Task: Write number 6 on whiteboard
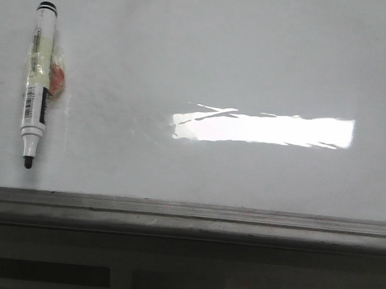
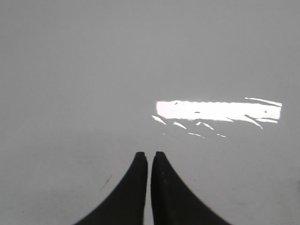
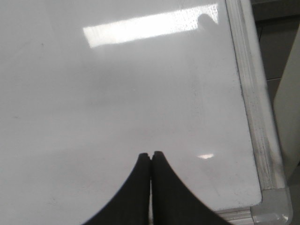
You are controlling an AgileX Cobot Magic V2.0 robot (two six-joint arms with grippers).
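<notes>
The whiteboard [image 1: 253,62] fills the front view, glossy white with faint smudges and a bright rectangular reflection. A white marker [image 1: 37,82] with a black tip and black end cap lies on it at the far left, tip toward the near rail, with tape and an orange-red bit at its middle. Neither gripper shows in the front view. My left gripper [image 2: 150,155] is shut and empty over bare board [image 2: 93,70]. My right gripper [image 3: 150,154] is shut and empty over the board [image 3: 117,93], near its corner.
A grey metal edge rail [image 1: 187,218] runs along the board's near side. In the right wrist view the rail [image 3: 253,93] and a rounded corner piece [image 3: 274,208] bound the board. A short dark mark [image 2: 106,183] lies on the board by the left fingers.
</notes>
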